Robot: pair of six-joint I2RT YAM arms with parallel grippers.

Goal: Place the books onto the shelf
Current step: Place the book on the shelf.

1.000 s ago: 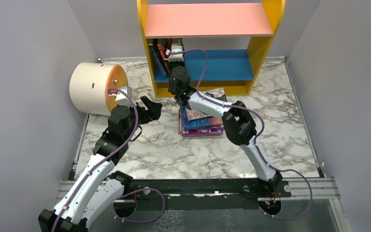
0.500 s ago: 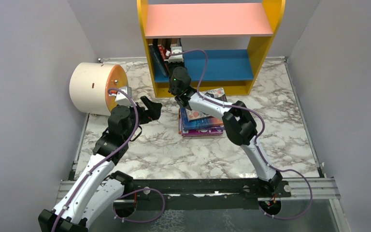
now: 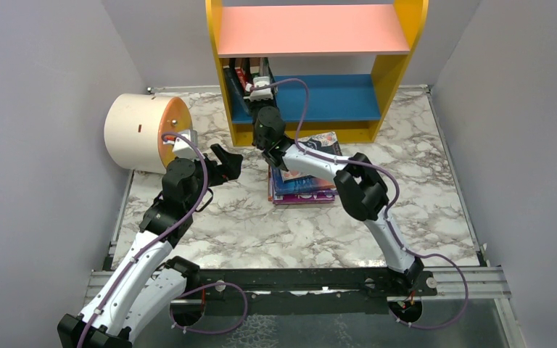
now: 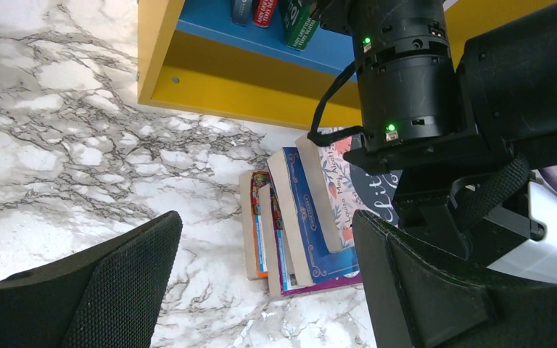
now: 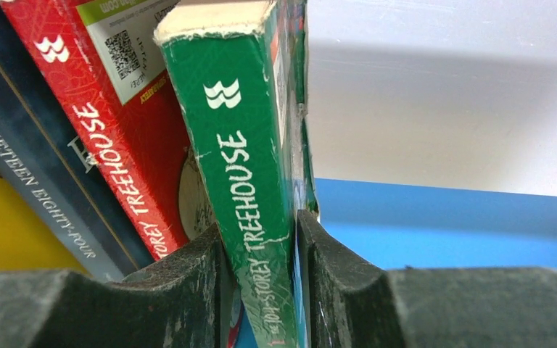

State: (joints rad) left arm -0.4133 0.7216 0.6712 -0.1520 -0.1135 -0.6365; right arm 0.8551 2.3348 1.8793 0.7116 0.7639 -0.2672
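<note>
Marble-patterned table carries the shelf, which stands at its far edge.

Contents of shelf: pink upper board shows nothing on top. The blue lower board holds three books at its left end, leaning toward the left yellow panel: a dark blue book, a red book and a green book outermost. Rest of that board is bare.

Not yet shelved: a flat stack of books on the table just in front of the shelf, spines mixed, partly under the right arm.

Right gripper reaches into the shelf's lower bay, letting go of the green book, pads on either side low on the spine.

Left gripper hangs in front of the shelf's left corner, jaws wide apart, holding nothing.

Handling, judged: thin paperbacks, light, bendy away from the spine, with glossy covers likely to slip. Best pinched across the covers close to the spine. The green book has no support on its right, so it may topple on release unless leaned onto the red one.
</note>
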